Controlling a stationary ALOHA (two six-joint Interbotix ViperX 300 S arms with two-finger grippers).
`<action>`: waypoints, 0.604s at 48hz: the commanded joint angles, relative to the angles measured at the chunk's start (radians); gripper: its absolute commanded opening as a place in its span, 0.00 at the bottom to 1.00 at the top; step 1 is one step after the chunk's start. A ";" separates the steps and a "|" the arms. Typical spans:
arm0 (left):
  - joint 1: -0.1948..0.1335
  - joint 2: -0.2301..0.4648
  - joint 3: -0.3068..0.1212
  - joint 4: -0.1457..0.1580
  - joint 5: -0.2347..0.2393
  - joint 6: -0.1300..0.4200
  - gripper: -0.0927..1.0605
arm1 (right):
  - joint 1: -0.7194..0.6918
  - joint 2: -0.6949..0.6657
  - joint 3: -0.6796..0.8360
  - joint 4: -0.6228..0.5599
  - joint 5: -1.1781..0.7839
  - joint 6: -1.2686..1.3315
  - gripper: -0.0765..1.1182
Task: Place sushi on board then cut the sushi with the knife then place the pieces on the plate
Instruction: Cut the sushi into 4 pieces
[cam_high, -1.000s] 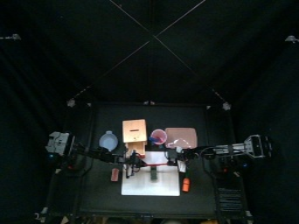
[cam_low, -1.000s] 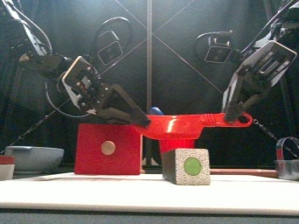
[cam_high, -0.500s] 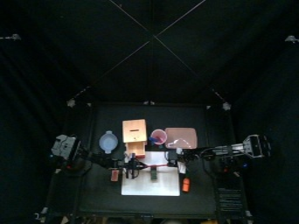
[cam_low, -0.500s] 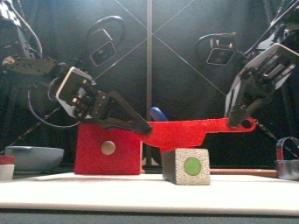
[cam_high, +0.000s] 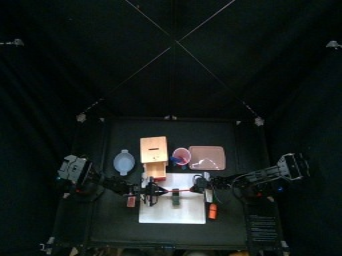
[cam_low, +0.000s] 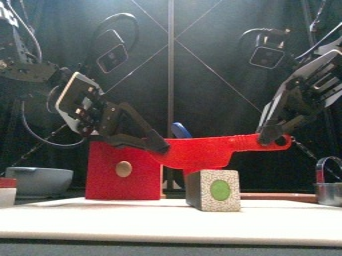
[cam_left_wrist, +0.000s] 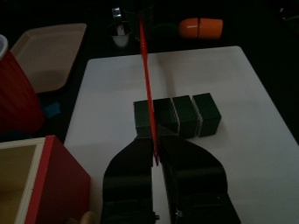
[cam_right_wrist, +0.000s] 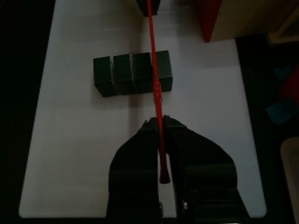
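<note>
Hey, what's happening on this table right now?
Both arms hold one red toy knife: the left fingers grip one end, the right fingers the other. It hangs across the dark green sushi roll, whose blocks sit together on the white cutting board. No pieces are on the pink tray yet.

You have one roll (cam_right_wrist: 122, 73) here, and you can count four blocks (cam_left_wrist: 208, 114) in it, set side by side. You have one knife (cam_low: 221, 150), red. You also have one white board (cam_right_wrist: 70, 131), one pink tray (cam_high: 207, 157), one wooden box (cam_high: 152, 150), one bowl (cam_high: 123, 160), one red cup (cam_high: 181, 153) and one orange toy (cam_left_wrist: 198, 27). Add one small red thing (cam_high: 131, 200) beside the board, too small for you to name.
</note>
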 joint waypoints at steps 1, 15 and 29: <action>-0.008 -0.005 0.003 0.000 -0.002 0.003 0.40 | 0.018 -0.009 0.014 0.017 -0.061 0.002 0.33; -0.008 0.023 -0.008 0.002 -0.002 0.003 0.40 | 0.020 0.029 0.008 0.020 -0.061 0.002 0.33; -0.008 0.032 -0.008 0.000 -0.002 -0.002 0.40 | 0.015 0.066 -0.006 0.020 -0.061 0.002 0.33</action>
